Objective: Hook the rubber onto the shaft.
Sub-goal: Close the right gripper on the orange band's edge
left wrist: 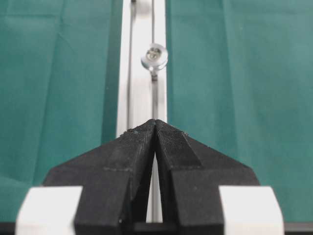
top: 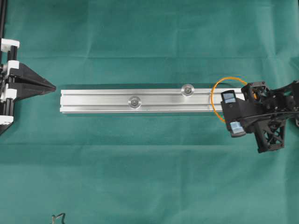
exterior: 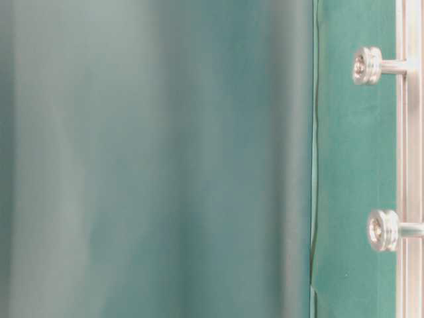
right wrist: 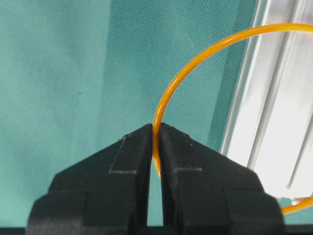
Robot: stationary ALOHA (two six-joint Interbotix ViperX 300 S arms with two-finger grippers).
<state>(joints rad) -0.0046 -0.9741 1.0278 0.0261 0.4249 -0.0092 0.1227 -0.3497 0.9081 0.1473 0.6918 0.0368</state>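
Pinching the rubber between closed right gripper fingers, loop hanging over the rail's right end, well right of the shafts. Left gripper closed, empty. Risking slipping from so thin a pinch, or snagging the rail edge.

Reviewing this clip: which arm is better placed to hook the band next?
Right: the right gripper is shut on the rubber band beside the rail. The left gripper, shut and empty, sits off the rail's far end.
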